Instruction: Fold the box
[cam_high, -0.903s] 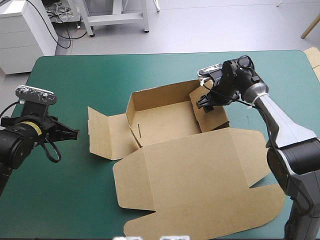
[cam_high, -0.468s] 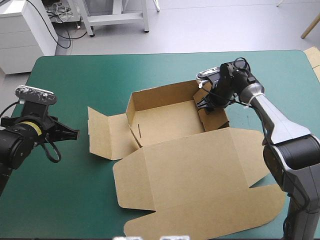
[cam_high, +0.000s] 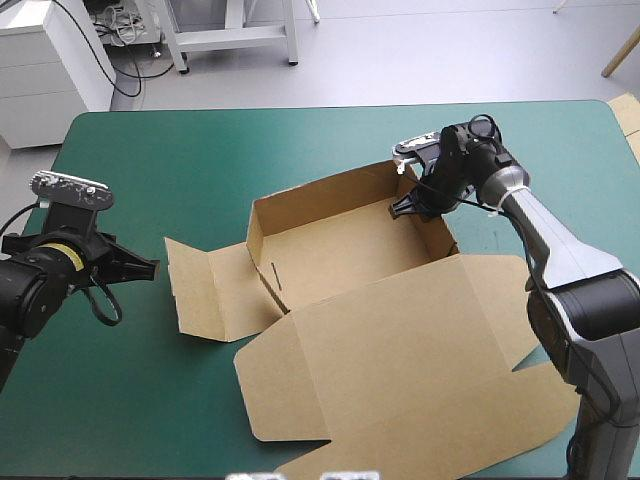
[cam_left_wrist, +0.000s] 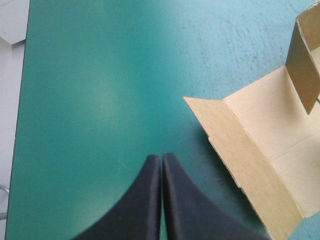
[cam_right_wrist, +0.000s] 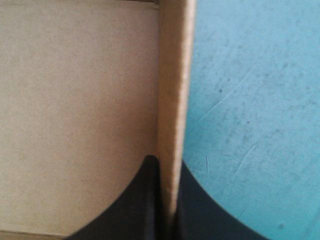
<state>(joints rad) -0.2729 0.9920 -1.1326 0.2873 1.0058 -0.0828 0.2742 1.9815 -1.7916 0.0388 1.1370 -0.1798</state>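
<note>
- One right-hand wall of the box (cam_high: 340, 250), mid-worktop (cam_high: 200, 150), stands straighter than just before; that side looks nearly formed.
- The right gripper (cam_high: 405, 208) pinches this wall, fingers nearly closed.
- The left gripper (cam_high: 150, 267), fingers pressed together and empty, hovers left of the flat left flap (cam_high: 205, 290); nothing blocks it.

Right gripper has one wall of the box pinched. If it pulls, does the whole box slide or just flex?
Probably slides as one: the box is a thin single sheet, so likely light. The wall pinched by the right gripper may bend first, being held at one spot. The flat lid and loose side flap will likely hinge and drag.
</note>
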